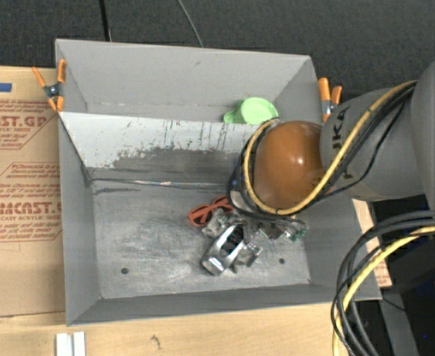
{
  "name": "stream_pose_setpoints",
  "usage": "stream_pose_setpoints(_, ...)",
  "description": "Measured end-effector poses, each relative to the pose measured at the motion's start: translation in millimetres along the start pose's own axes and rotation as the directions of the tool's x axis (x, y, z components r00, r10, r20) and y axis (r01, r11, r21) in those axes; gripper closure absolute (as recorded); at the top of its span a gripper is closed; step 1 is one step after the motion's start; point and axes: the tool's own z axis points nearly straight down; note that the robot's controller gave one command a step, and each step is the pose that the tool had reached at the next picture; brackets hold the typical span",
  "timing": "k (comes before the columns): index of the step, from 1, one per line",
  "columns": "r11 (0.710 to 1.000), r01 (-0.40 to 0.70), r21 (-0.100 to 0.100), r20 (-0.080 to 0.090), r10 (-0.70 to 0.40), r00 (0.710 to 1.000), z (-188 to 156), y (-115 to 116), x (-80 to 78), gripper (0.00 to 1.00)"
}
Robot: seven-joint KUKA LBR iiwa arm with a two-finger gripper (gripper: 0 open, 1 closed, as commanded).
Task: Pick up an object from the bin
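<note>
The brown wrist cover (288, 165) hangs above the gripper (229, 249), low on the scuffed grey bin (143, 251) floor — clenched or released, I cannot tell. A red-orange thing (203, 212) lies at its 10 o'clock and a green disc (253, 111) at 12 — dark carpet (277, 13) beyond.

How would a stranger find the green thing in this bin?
Look at the grey metal bin, along its sloped back wall toward the right. Just above the arm's brown wrist cover lies the green thing. It alone is pale green and rounded; the orange-red thing lies lower, on the floor.
</note>
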Motion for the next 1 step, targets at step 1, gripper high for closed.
stream_pose_setpoints(1, 1.000, 0.002, -0.001, -0.005, -0.002, 1.000, -3.5, 0.8, 1.8, 1.00)
